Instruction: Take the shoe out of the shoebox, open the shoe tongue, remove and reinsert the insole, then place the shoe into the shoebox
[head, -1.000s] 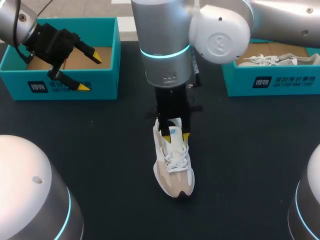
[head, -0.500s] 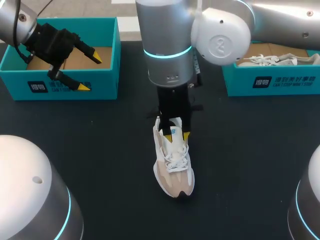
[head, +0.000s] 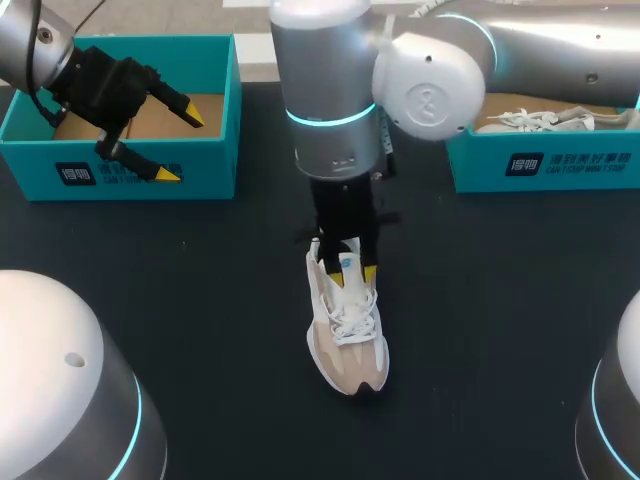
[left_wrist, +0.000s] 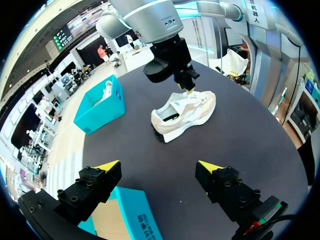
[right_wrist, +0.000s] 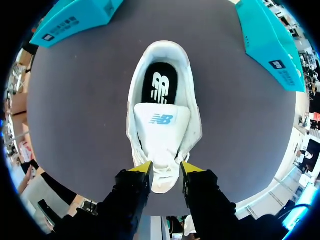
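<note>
dark matte table (head: 200, 300) taking up basically the whole head view, flat blackish top, reads more grey from the right wrist, curved edge visible from the left wrist, soft even light

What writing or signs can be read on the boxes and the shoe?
Left shoebox front: white print, too blurred to read.
Right shoebox front: white print, too blurred to read.
Shoe tongue: a blue logo, no legible words.
Insole: a white logo, no legible words.
</note>
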